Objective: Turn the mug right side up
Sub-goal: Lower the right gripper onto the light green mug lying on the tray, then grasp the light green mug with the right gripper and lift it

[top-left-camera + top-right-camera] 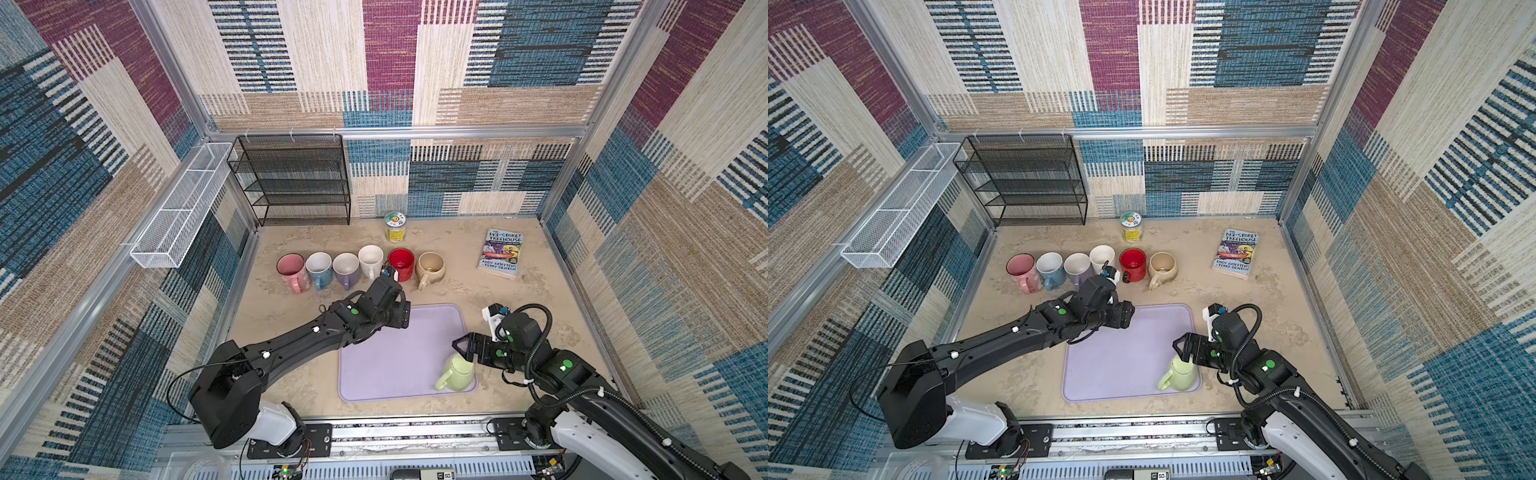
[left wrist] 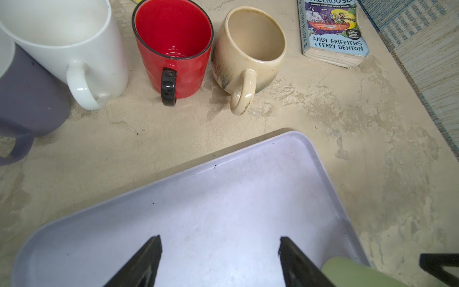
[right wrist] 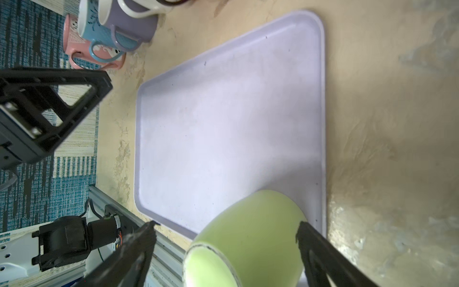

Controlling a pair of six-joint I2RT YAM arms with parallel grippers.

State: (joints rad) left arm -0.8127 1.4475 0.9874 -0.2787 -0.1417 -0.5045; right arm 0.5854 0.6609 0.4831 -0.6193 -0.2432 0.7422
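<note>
Green mug (image 1: 456, 371): sitting upside down on the lilac tray (image 1: 374, 365), at its near right corner.
Right gripper (image 3: 226, 225): hovering, jaws spread either side of the mug's upturned base, not pinching it.
Left gripper (image 2: 220, 239): hanging spread and empty over the tray's far edge.

Row of mugs (image 1: 370, 259), book (image 1: 500, 253), black rack (image 1: 291, 183), perhaps a jar (image 1: 395, 227).

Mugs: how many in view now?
7. Six line up behind the tray: pink, blue, purple, white, red, beige. The green mug sits on the tray. None seems hidden.
</note>
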